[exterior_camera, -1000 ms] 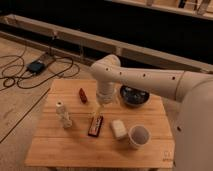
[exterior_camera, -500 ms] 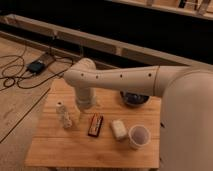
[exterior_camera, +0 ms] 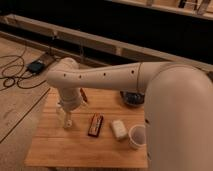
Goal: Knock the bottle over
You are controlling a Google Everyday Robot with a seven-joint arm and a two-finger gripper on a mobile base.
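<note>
The bottle [exterior_camera: 66, 120] is a small, slim, whitish bottle standing upright near the left edge of the wooden table [exterior_camera: 75, 147]. My gripper [exterior_camera: 68, 107] hangs from the white wrist directly over the bottle and covers its top. The gripper seems to be at or touching the upper part of the bottle. My big white arm reaches in from the right, across the back of the table.
A small dark red object [exterior_camera: 83, 96] lies behind the gripper. A dark snack bar [exterior_camera: 95, 125], a small white packet [exterior_camera: 118, 128] and a white cup [exterior_camera: 136, 136] sit to the right. A dark bowl [exterior_camera: 131, 99] is partly hidden under my arm. Cables and a box [exterior_camera: 36, 66] lie on the floor to the left.
My arm has swung left across the table, from the middle to over the bottle. The bottle still stands in the same spot.
</note>
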